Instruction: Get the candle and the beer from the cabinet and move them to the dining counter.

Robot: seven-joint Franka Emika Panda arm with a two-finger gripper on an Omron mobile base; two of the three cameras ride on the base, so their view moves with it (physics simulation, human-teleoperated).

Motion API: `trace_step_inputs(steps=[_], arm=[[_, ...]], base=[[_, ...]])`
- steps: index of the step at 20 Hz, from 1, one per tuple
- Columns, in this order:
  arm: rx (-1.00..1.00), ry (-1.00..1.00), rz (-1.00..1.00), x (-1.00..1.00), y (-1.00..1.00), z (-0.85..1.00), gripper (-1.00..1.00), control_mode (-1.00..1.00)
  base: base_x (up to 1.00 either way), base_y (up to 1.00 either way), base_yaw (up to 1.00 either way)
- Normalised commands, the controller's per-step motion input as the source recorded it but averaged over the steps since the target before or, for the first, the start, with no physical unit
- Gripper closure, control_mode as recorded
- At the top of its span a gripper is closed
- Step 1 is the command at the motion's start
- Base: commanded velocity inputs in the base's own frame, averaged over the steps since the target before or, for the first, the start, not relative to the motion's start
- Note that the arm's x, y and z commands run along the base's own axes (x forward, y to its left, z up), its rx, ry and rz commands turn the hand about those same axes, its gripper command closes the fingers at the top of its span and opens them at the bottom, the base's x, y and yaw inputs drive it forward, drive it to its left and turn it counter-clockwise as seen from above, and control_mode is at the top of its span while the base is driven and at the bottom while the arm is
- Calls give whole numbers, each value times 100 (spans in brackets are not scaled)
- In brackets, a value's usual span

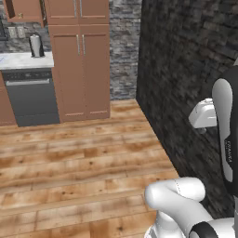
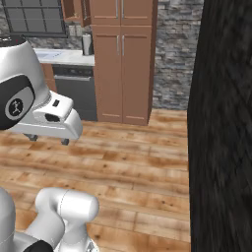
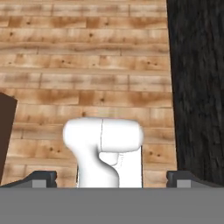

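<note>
A dark stone wall (image 1: pixel 186 69) flanks the wooden floor (image 1: pixel 79 162). Far off, the wall cabinet (image 1: pixel 25 10) hangs above a marble bench (image 1: pixel 23 59). The pincer (image 3: pixel 111 177) gapes wide, holding nothing.

Pincer (image 3: pixel 111 177) wide open, seemingly aimed downward

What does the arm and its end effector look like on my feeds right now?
The arm is glossy white with rounded, tube-like links and dark joint bands; one link carries a round dark cap with a small white emblem. The end effector has a white blocky body and two small dark grey finger tips.
</note>
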Motion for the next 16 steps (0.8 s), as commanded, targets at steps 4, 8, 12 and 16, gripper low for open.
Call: trace_step_inputs(steps=[4, 8, 12, 16], arm=[[0, 0, 0, 0, 0, 0, -100, 100], [0, 0, 0, 0, 0, 0, -100, 100], [0, 0, 0, 0, 0, 0, -100, 100], [0, 0, 0, 0, 0, 0, -100, 100]], base=[[100, 0, 8], [100, 10, 11], [100, 47, 12], [100, 69, 7]])
